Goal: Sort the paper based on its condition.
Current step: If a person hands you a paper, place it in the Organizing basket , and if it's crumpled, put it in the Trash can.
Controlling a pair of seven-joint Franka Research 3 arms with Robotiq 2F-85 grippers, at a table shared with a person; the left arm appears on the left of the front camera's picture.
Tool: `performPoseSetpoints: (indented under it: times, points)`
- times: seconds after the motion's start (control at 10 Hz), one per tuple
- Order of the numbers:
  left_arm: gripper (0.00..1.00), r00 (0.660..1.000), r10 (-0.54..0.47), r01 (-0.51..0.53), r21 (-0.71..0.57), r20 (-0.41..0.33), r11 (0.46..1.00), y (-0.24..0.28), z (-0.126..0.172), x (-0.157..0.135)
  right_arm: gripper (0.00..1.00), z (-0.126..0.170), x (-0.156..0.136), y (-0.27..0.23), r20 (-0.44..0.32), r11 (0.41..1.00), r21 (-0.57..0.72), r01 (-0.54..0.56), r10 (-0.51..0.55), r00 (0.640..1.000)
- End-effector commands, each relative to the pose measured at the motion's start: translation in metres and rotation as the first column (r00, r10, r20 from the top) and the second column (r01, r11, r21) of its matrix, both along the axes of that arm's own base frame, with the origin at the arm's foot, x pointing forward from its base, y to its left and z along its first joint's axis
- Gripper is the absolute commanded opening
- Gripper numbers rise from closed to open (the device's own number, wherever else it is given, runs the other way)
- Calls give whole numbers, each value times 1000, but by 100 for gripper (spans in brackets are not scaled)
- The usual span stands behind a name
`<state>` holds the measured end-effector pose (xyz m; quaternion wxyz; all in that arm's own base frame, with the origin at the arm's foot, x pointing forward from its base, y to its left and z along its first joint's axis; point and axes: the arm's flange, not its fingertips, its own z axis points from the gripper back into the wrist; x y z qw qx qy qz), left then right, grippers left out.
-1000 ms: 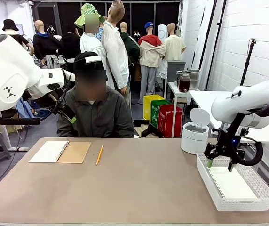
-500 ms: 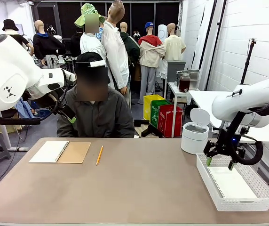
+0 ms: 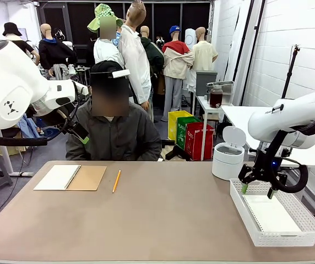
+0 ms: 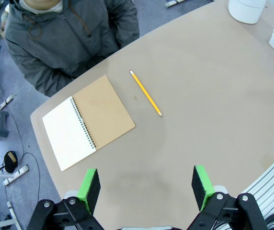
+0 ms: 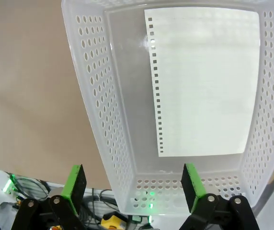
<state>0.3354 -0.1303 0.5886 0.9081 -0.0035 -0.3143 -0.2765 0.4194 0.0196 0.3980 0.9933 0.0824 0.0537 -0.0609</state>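
The paper (image 5: 204,81), a flat white sheet with a row of punched holes along one long edge, lies on the floor of the white perforated basket (image 5: 96,120). In the front view the paper (image 3: 270,213) lies in that basket (image 3: 240,206) at the table's right end. My right gripper (image 3: 256,190) hangs open just above the basket's far end, nothing between its green pads (image 5: 74,181). High over the table's left side, my left gripper (image 4: 146,184) stands open and empty, looking down on the notebook and pencil.
An open spiral notebook (image 3: 69,177) with a brown cover lies at the far left, a yellow pencil (image 3: 116,180) beside it. A white lidded bin (image 3: 227,158) stands behind the basket. A person in a grey jacket (image 3: 112,137) sits at the far side.
My right gripper has risen slightly above the basket. The paper, the left arm and the table things have not moved.
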Motion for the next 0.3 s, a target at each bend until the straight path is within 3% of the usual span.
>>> performPoseSetpoints:
  times: [0.0,0.2]
  points:
    - [100,1000,1,-1,0,-2,1000,0,1,1,100,-2,0,0,-3,1000,1,-18,18,1000]
    - [100,1000,1,-1,0,-2,1000,0,1,1,100,-2,0,0,-3,1000,1,-18,18,1000]
